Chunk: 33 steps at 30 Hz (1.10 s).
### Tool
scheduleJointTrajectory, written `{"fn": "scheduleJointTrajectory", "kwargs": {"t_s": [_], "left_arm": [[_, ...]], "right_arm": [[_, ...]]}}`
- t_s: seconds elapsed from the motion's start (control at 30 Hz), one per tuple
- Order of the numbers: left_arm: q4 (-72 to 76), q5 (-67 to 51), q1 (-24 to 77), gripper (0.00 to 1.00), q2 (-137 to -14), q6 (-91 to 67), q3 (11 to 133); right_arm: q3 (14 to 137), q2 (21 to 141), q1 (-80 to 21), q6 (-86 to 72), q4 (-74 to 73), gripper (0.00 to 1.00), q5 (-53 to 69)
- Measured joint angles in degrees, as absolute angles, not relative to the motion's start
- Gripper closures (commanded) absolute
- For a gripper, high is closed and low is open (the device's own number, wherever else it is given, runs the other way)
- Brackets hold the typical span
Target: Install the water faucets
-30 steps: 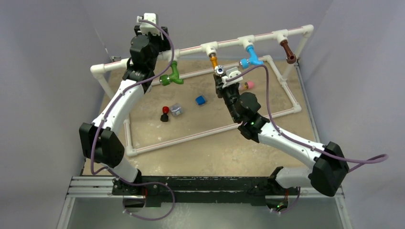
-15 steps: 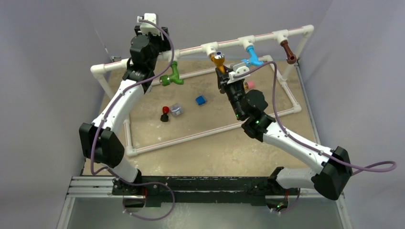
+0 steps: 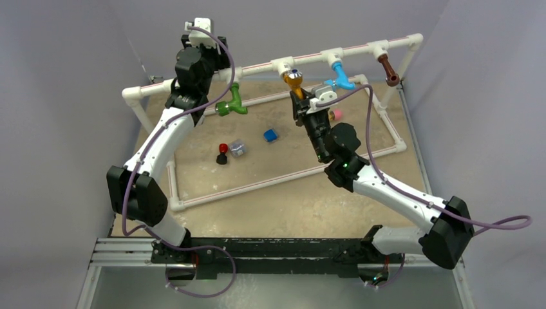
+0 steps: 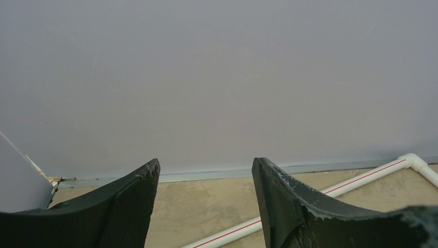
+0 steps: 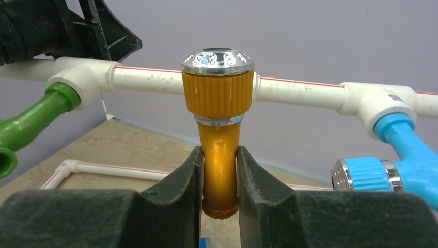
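Observation:
My right gripper [image 5: 219, 152] is shut on the stem of the orange faucet [image 5: 219, 103]. It holds the faucet upright, with the ridged collar and silver cap in front of the raised white rail [image 5: 150, 80]. The tee behind it is hidden, so I cannot tell whether they are joined. In the top view the orange faucet [image 3: 294, 80] is at the second tee. The green faucet [image 3: 230, 103], blue faucet [image 3: 339, 77] and brown faucet [image 3: 389, 69] hang from the other tees. My left gripper [image 4: 205, 170] is open and empty, high at the rail's left end, facing the back wall.
A white pipe frame [image 3: 257, 183] lies on the tan table. Inside it are a red-and-black piece [image 3: 222, 153], a grey cube [image 3: 238, 149], a blue cube [image 3: 270, 135] and a pink cylinder [image 3: 335, 115]. Grey walls close the back and sides.
My right gripper has moved up and back toward the rail, and the orange faucet's collar now sits at the tee. In the last half second it has barely moved. The left arm is still.

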<state>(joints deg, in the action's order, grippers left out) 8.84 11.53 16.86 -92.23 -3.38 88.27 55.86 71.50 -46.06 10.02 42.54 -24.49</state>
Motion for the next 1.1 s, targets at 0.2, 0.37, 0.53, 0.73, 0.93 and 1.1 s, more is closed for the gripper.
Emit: {"fn": "scheduleJointTrajectory", "kwargs": {"t_s": [0.2, 0.37, 0.53, 0.73, 0.93, 1.1], "left_arm": [[8.4, 11.5, 16.9, 0.31, -92.1, -3.4, 88.3], [8.2, 11.6, 16.9, 0.28, -92.0, -3.4, 88.3], [8.0, 12.2, 16.9, 0.26, -92.1, -3.4, 88.7], [4.6, 12.6, 17.0, 0.25, -94.4, -3.2, 92.6], [2.4, 12.6, 17.3, 0.24, -96.5, -2.0, 98.6], [4.2, 10.7, 17.3, 0.25, -95.0, -1.9, 101.4]], "right_arm": [[53.7, 70.1, -46.0, 9.1, 42.0, 1.00, -24.1], [52.0, 66.8, -45.8, 8.4, 39.2, 1.00, -23.1], [49.9, 62.5, -45.7, 7.5, 38.1, 1.00, -22.4], [48.4, 58.3, -45.7, 5.7, 34.9, 1.00, -19.2], [47.6, 53.4, -45.7, 2.9, 29.6, 1.00, -13.9], [45.4, 48.5, -45.7, 0.1, 26.1, 1.00, -10.5]]}}
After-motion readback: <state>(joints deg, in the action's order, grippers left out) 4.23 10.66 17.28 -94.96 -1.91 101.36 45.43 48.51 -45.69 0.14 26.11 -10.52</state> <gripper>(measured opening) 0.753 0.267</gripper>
